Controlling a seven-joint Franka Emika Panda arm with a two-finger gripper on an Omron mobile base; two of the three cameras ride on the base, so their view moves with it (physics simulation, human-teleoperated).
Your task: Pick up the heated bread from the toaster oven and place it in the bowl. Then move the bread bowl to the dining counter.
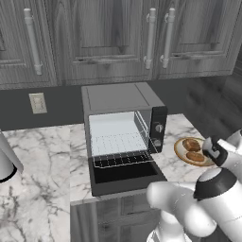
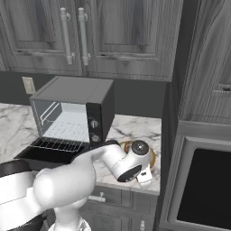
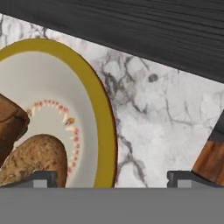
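Lying flat in bowl (image 1: 180, 150), bread (image 1: 191, 144) (long axis left-right)

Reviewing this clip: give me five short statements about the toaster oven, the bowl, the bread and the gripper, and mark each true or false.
1. The toaster oven has its door folded down open. True.
2. A bread piece lies on the toaster oven's wire rack. False: the rack is bare.
3. The bowl holds two brown bread pieces. True: both the left base view and the hand view show two.
4. The gripper is shut on the heated bread. False: its jaws stand wide open, empty, over the bowl's rim and the marble counter.
5. The bowl sits to the left of the toaster oven in the left base view. False: it sits to its right, beside the knob panel.
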